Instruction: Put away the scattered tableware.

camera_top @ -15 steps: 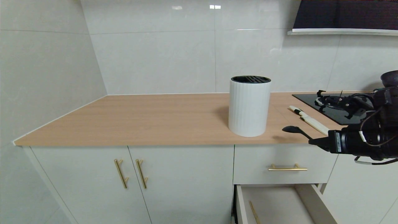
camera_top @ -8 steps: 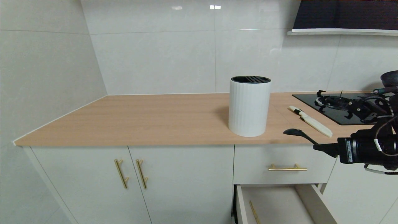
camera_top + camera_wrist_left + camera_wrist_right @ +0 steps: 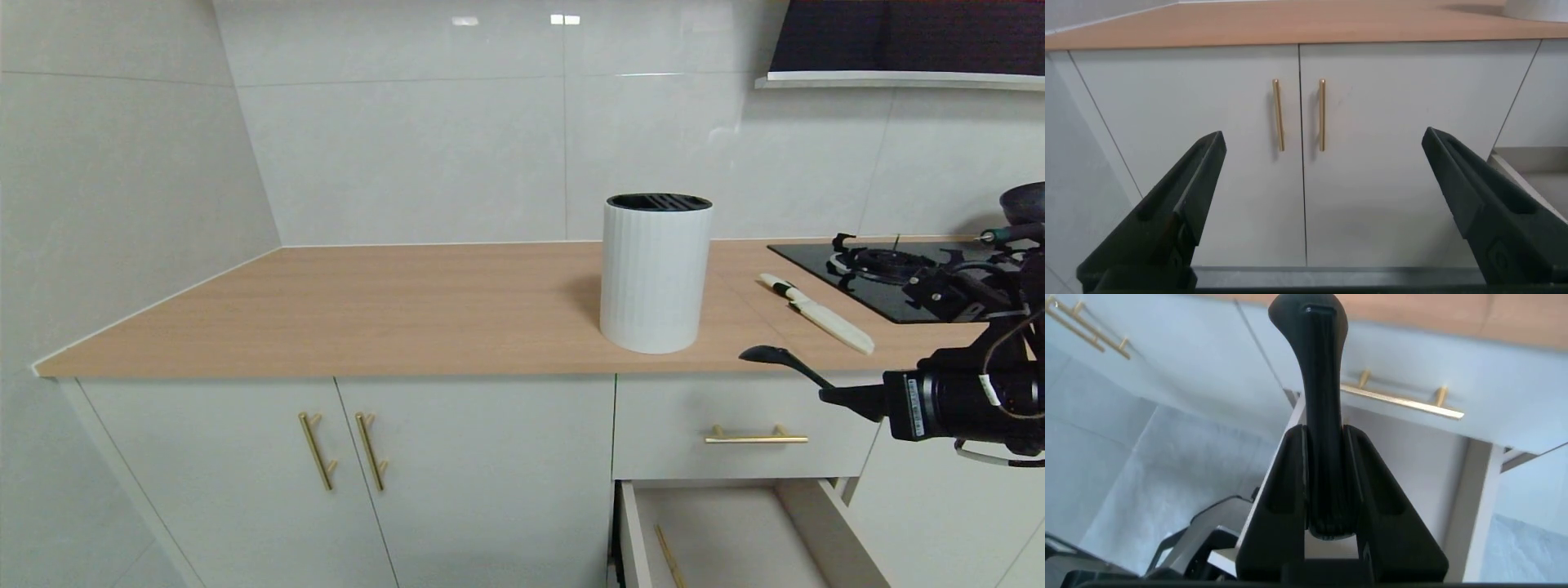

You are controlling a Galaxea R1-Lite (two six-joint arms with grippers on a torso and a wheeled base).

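Right tool (image 3: 842, 397) is clamped tight on the handle of a black spoon (image 3: 777, 358). In the right wrist view you can see both fingers (image 3: 1288, 469) pinching the handle, with the spoon (image 3: 1319, 384) sticking straight out past the tips. The spoon is up in the air, out in front of the tabletop's (image 3: 392, 318) front edge near its right end, bowl end pointing away from the tool. It isn't touching anything else. Behind it sits the closed drawer (image 3: 735, 408) with its gold handle, and under that the open drawer (image 3: 804, 523) is pulled out. There's a thin stick-like thing (image 3: 668, 557) lying in it, can't tell what exactly.

On the tabletop, a pale knife (image 3: 816, 315) lies flat near the front right, between the white ribbed holder (image 3: 655, 278) and the black stove (image 3: 865, 286). The holder stands upright, with a dark slotted top, well apart from the knife.

Left tool (image 3: 1323, 216) has its fingers (image 3: 1167, 216) spread wide with nothing between them. It hangs low in front of the double cabinet doors (image 3: 1298, 163) with the two gold handles, under the left part of the tabletop.
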